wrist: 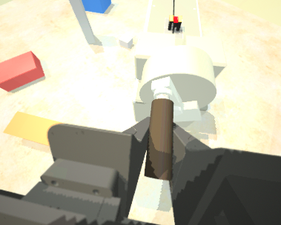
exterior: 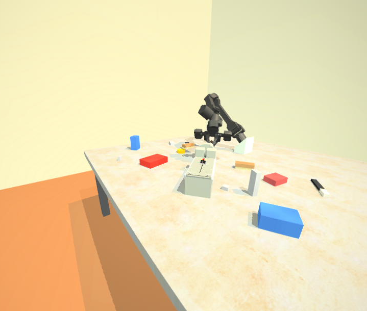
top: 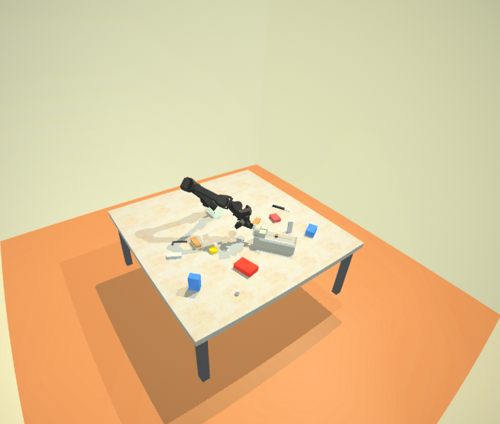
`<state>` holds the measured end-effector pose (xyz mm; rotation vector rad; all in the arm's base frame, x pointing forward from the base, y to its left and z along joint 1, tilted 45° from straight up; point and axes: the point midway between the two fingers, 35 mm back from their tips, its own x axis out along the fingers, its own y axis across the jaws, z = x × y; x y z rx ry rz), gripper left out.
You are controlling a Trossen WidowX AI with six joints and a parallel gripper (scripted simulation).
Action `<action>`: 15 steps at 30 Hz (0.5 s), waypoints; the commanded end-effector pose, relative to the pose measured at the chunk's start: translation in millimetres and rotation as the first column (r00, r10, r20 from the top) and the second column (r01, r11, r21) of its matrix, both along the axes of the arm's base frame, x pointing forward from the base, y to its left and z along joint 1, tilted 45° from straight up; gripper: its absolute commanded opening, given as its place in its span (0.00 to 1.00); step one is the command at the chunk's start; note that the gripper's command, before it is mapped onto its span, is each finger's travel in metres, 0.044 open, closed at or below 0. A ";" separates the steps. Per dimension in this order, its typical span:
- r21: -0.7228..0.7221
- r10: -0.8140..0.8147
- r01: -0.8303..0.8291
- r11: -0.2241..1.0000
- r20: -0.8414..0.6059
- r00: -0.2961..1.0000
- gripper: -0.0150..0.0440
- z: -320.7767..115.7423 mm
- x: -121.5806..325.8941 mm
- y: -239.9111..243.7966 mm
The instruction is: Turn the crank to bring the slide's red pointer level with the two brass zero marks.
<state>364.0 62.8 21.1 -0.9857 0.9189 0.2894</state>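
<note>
The machine is a long pale grey box (top: pixel 274 245) (exterior: pixel 198 186) (wrist: pixel 205 86) with a slot along its top and a round crank disc at the end facing the arm. My gripper (wrist: pixel 157 122) (exterior: pixel 212 144) (top: pixel 251 226) is shut on the brown crank handle (wrist: pixel 162 137), which sticks out from the disc toward the wrist camera. The slide's red pointer (wrist: pixel 176 19) (exterior: pixel 203 159) (top: pixel 276 235) sits in the slot, toward the crank end. A small yellow spot shows beside it in the wrist view. The pointer's exact level against the two brass zero marks is too small to tell.
A large red block (top: pixel 245 267) (exterior: pixel 153 160) lies on one side of the machine. On the other side are an upright grey block (top: pixel 290 226) (exterior: pixel 253 182), a smaller red block (exterior: pixel 275 179) (wrist: pixel 18 71), an orange block (exterior: pixel 244 164) and a blue block (top: pixel 311 230) (exterior: pixel 279 219).
</note>
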 end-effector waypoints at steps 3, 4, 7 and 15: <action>0.001 0.006 -0.006 1.000 -0.023 1.000 0.25 -8.3 -4.5 0.9; 0.001 0.006 -0.006 1.000 -0.023 1.000 0.25 -8.3 -4.5 0.9; 0.001 0.006 -0.006 1.000 -0.023 1.000 0.25 -8.7 -4.6 0.8; 0.001 0.006 -0.006 1.000 -0.023 1.000 0.25 -9.4 -4.8 0.7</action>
